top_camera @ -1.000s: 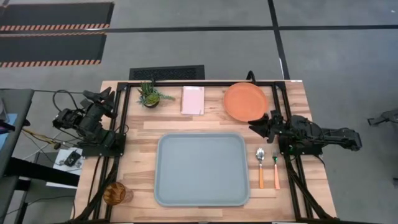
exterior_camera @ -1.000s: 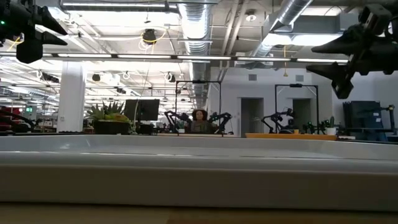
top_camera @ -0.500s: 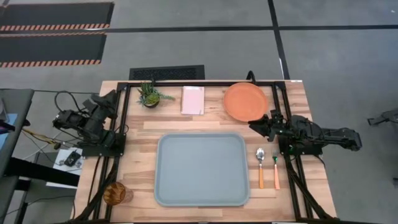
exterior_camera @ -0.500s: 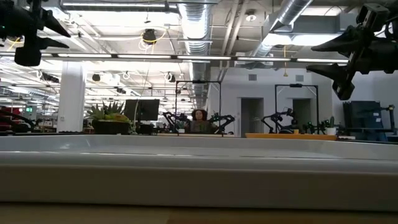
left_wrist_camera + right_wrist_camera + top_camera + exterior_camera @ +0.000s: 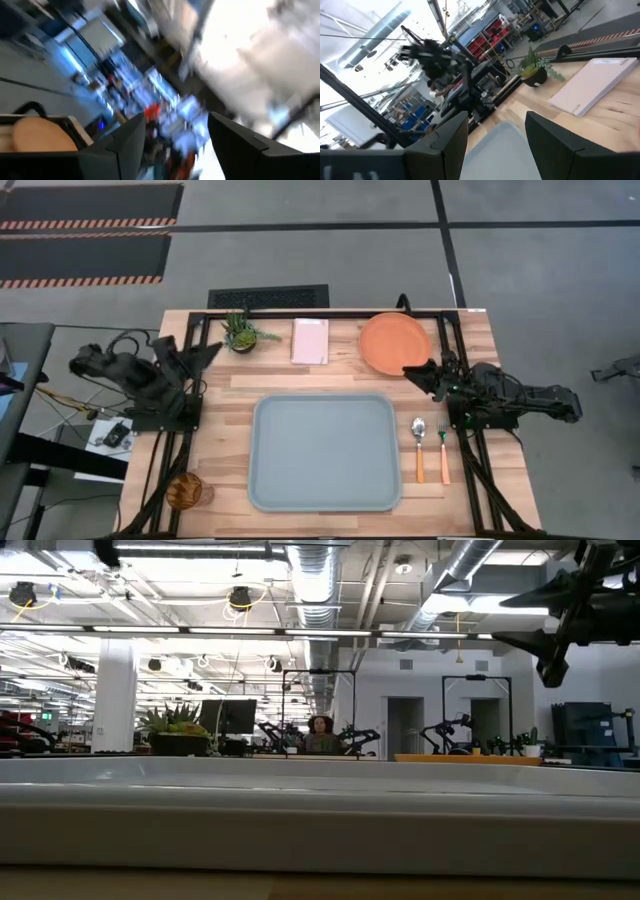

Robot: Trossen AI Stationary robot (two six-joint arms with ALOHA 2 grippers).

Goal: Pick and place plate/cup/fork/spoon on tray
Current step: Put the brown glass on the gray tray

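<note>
The pale blue-grey tray point(image 5: 325, 452) lies at the table's middle, and its rim fills the low view point(image 5: 320, 820). The orange plate point(image 5: 395, 343) lies flat at the far right. The spoon point(image 5: 419, 448) and the fork point(image 5: 443, 448) lie side by side right of the tray. The amber cup point(image 5: 185, 491) stands at the near left corner. My left gripper point(image 5: 205, 353) is open and empty above the table's left edge point(image 5: 175, 135). My right gripper point(image 5: 412, 370) is open and empty in the air, just near of the plate point(image 5: 495, 135) point(image 5: 520, 620).
A small potted plant point(image 5: 240, 332) and a pale pink card point(image 5: 310, 340) sit at the far edge, left of the plate; both also show in the right wrist view, the plant point(image 5: 537, 67) and the card point(image 5: 592, 85). Black frame rails point(image 5: 195, 380) run along both sides.
My left gripper has swung from beyond the table's left edge toward the right, now pointing over the table, and has risen out of the low view. My right gripper has risen a little and edged toward the plate. No object has moved.
</note>
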